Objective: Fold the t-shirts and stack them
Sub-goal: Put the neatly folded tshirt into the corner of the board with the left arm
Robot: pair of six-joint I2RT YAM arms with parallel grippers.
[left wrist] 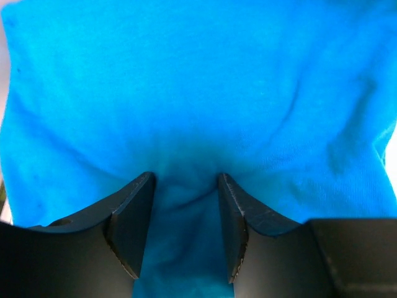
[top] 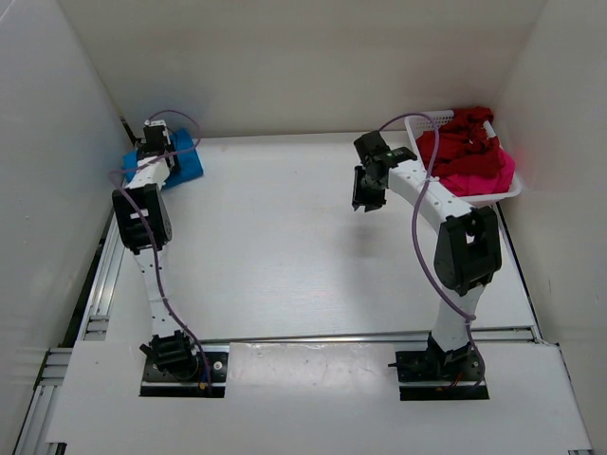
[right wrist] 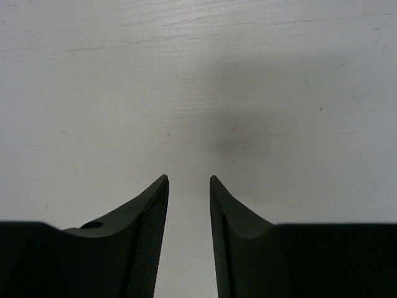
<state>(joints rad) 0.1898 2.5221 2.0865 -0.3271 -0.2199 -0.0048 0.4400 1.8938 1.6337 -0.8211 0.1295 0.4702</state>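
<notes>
A bright blue t-shirt (top: 187,165) lies folded at the far left corner of the table and fills the left wrist view (left wrist: 198,93). My left gripper (top: 154,144) (left wrist: 186,177) presses down into it, its jaws apart with a ridge of blue cloth puckered between the fingertips. A dark red t-shirt (top: 462,142) and a bright pink t-shirt (top: 484,172) are heaped in the white basket (top: 495,198) at the far right. My right gripper (top: 366,195) (right wrist: 188,178) hangs open above bare table left of the basket, nothing between its fingers.
White walls close in the table at the back and on both sides. The blue shirt sits close to the left wall. A purple cable (top: 417,204) loops along the right arm. Both arm bases stand on the near rail (top: 313,336).
</notes>
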